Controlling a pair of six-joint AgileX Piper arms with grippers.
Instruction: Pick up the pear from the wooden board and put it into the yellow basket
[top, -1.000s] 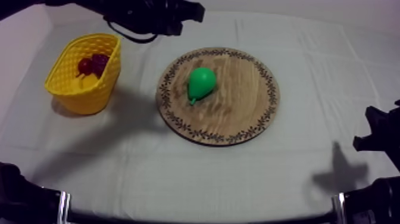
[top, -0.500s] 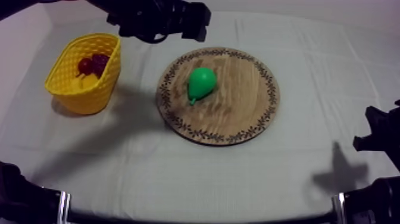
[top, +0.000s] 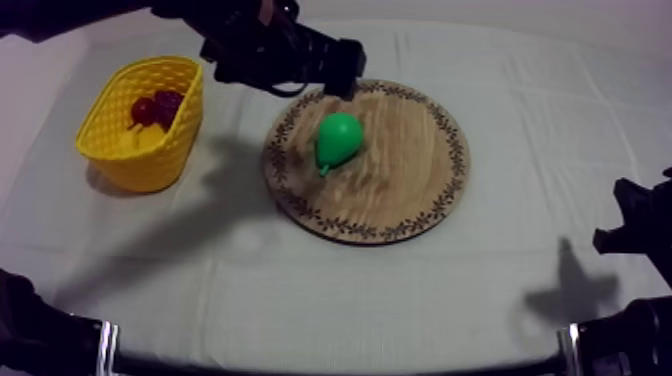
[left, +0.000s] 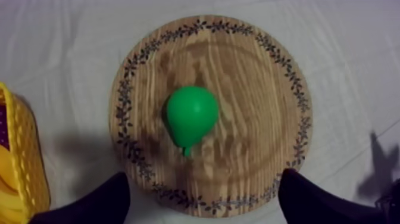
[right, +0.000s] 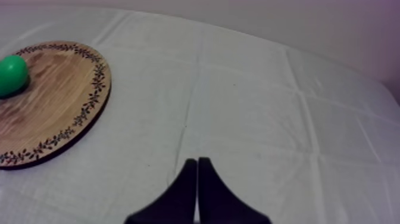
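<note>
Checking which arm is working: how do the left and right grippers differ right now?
The left gripper is open, fingers wide apart; the right gripper is shut, fingers together. The left gripper hangs over the wooden board, facing the pear; the right gripper is over bare cloth beside the board. Both hold nothing.

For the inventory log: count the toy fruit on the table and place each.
2. The pear lies on the wooden board, left of its middle. A dark red fruit, perhaps grapes, sits in the yellow basket, whose wall may hide more.
</note>
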